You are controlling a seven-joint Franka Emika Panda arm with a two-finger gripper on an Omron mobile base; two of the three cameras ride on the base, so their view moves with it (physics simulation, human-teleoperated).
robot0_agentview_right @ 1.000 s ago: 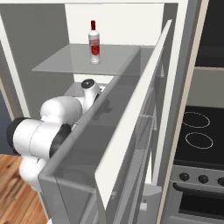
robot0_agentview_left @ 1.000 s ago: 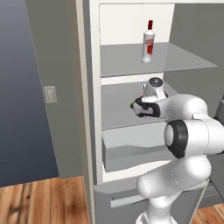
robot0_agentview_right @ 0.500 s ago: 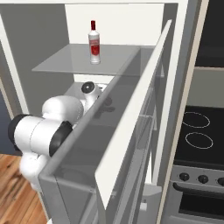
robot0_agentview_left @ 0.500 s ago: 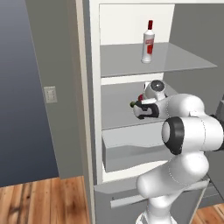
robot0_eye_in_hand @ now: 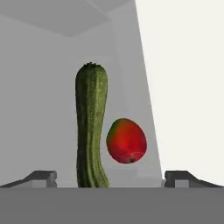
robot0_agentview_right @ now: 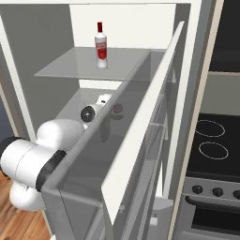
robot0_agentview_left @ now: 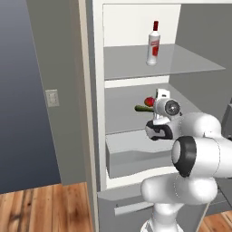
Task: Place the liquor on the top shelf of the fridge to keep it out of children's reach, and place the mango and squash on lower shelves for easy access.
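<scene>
The liquor (robot0_agentview_left: 154, 43) stands upright on the top shelf (robot0_agentview_left: 195, 63) of the open fridge (robot0_agentview_left: 97, 90); the right base view has the bottle (robot0_agentview_right: 101, 47) there too. One shelf lower (robot0_agentview_left: 122, 115), the dark green squash (robot0_agentview_left: 143, 108) lies next to the red mango (robot0_agentview_left: 149, 101). In the hand view the squash (robot0_eye_in_hand: 91, 127) runs away from me with the mango (robot0_eye_in_hand: 126, 140) just to its right. My gripper (robot0_eye_in_hand: 111, 179) is open, its fingertips (robot0_eye_in_hand: 41, 177) wide apart on either side of the squash's near end, touching nothing.
A grey drawer (robot0_agentview_left: 136, 154) juts out just under my hand. The fridge door (robot0_agentview_right: 140, 140) stands open close along the arm's right side, with a stove (robot0_agentview_right: 211, 145) beyond it. A wall with a light switch (robot0_agentview_left: 52, 98) is to the left.
The jaws have opened and let go of the squash, which now lies on the lower shelf beside the mango. My hand has dropped back a little.
</scene>
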